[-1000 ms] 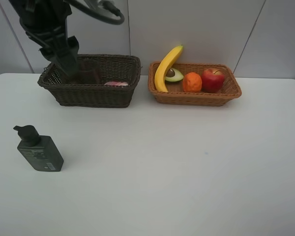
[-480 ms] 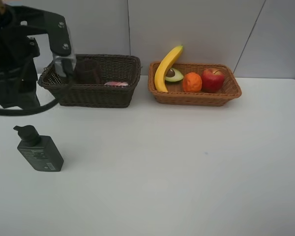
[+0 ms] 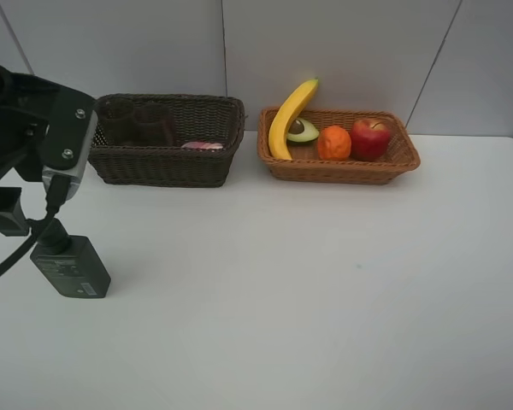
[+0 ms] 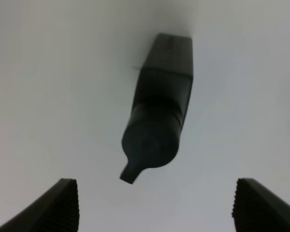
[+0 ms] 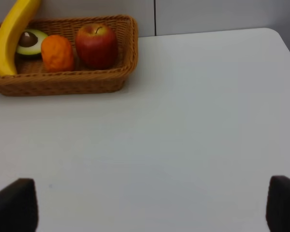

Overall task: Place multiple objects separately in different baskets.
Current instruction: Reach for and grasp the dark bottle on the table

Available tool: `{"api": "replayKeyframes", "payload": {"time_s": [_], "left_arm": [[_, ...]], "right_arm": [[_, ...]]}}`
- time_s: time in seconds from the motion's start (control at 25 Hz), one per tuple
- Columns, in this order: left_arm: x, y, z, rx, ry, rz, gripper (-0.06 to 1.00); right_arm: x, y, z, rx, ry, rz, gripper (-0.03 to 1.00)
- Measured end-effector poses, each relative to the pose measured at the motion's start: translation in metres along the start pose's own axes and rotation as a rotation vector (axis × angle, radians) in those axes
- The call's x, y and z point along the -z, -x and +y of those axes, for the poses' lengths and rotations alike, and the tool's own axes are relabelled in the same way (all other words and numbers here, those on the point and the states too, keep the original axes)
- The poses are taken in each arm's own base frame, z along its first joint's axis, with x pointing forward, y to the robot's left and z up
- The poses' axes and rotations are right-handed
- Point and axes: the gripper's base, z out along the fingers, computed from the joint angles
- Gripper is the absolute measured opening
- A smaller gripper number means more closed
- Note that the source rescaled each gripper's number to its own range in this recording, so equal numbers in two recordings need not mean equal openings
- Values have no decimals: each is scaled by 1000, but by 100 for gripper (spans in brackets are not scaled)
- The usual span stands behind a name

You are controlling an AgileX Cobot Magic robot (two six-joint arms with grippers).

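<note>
Left wrist view: left gripper [image 4: 152, 205], jaws apart and holding nothing, poised over the dark green pump bottle [image 4: 158, 116], pump end nearest; placed so, by judgement, to close on the bottle next. Right gripper [image 5: 150, 205], jaws wide apart, empty, above bare desk [image 5: 193, 121]; judged idle, clear of the working side. Exterior high view: pump bottle alone on the desk at near left, well apart from both baskets, the one item not yet sorted. Dark brown basket [image 3: 167, 162]: two brownish cups [image 3: 141, 124], pink bottle [image 3: 203, 145]. Light basket [image 3: 338, 169]: banana [image 3: 289, 115] leaning over the rim, avocado half [image 3: 302, 130], orange [image 3: 333, 143], apple [image 3: 370, 138]. Fruit grouped together; containers kept separate.
</note>
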Motion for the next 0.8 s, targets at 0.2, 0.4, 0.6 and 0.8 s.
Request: {"api": "replayKeyframes", "payload": {"time_s": [0.2, 0.4, 0.6, 0.8], "left_arm": [[-15, -5, -8, -21, -45, 32, 86], [-27, -8, -9, -37, -25, 13, 86], [-28, -4, -4, -40, 26, -26, 86], [-44, 4, 1, -38, -7, -24, 86]], "right_arm": [[0, 0, 0, 0, 0, 0, 100], [0, 0, 0, 0, 0, 0, 100], [0, 0, 0, 0, 0, 0, 100], [0, 0, 0, 0, 0, 0, 100]]}}
